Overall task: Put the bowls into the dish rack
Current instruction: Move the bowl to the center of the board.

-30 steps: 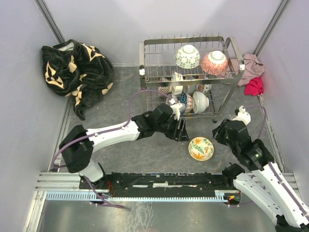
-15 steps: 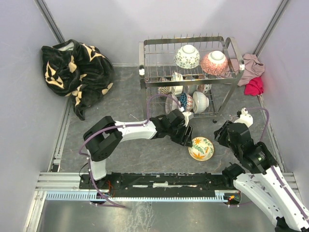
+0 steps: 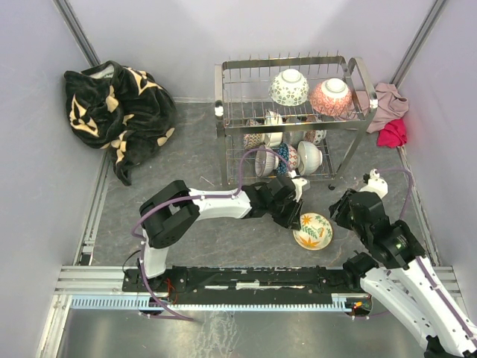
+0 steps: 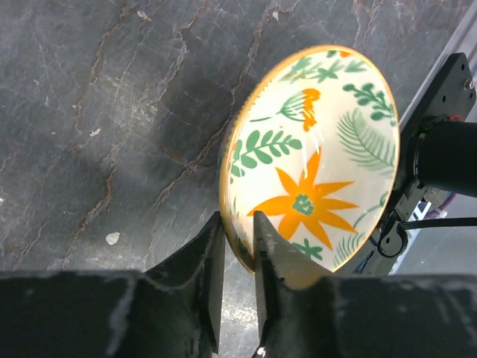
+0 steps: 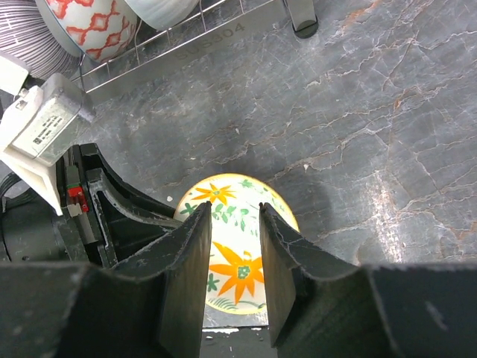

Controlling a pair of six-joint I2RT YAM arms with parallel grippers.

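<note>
A cream bowl with orange flowers and green leaves (image 3: 314,231) (image 4: 313,171) (image 5: 237,261) lies on the dark stone floor in front of the dish rack (image 3: 223,89) (image 5: 186,46). My left gripper (image 3: 295,215) (image 4: 237,227) is shut on the bowl's near rim, one finger inside and one outside. My right gripper (image 3: 341,210) (image 5: 233,212) hovers to the right of the same bowl, open and holding nothing. Two bowls (image 3: 289,86) (image 3: 332,97) stand on the rack's upper tier. Several more (image 3: 309,156) stand on the lower tier.
A black and tan blanket (image 3: 119,112) is heaped in the far left corner. Pink and red cloths (image 3: 389,119) lie to the right of the rack. Grey walls close in the floor on three sides.
My left arm has reached to the right to the flowered bowl and its jaws have narrowed onto the rim. The bowl has shifted slightly right. The right arm has barely moved.
</note>
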